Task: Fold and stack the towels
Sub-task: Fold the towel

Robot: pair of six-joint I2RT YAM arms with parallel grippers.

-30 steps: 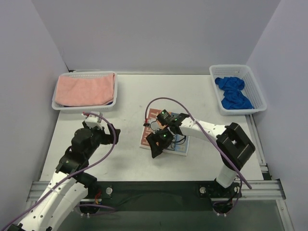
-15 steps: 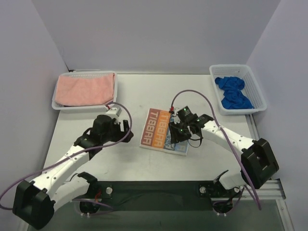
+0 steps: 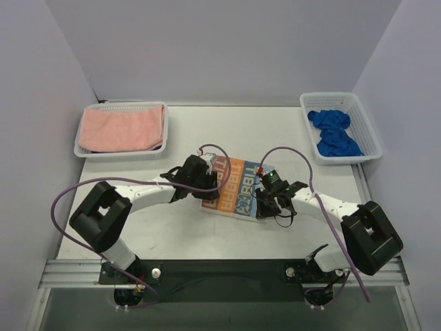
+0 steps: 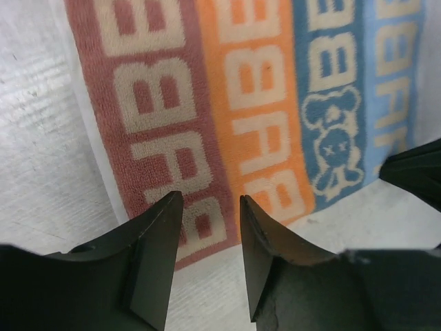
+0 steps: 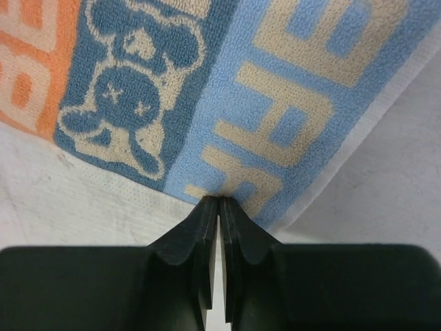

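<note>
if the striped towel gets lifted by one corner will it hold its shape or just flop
Probably flops: the striped towel is soft looped terry, lying limp and flat. It looks thin, so likely light. Its fuzzy pile should resist slipping where the right gripper meets its edge.

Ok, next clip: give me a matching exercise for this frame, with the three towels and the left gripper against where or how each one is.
Things:
1. pink towel
2. blue towel
3. RABBIT towel
4. left gripper

Place or state:
A. crumpled in the right basket
B. open, over the striped cloth's edge
C. folded in the left basket
D. flat on the table between the arms

Pairs: 1-C, 2-A, 3-D, 4-B.
</note>
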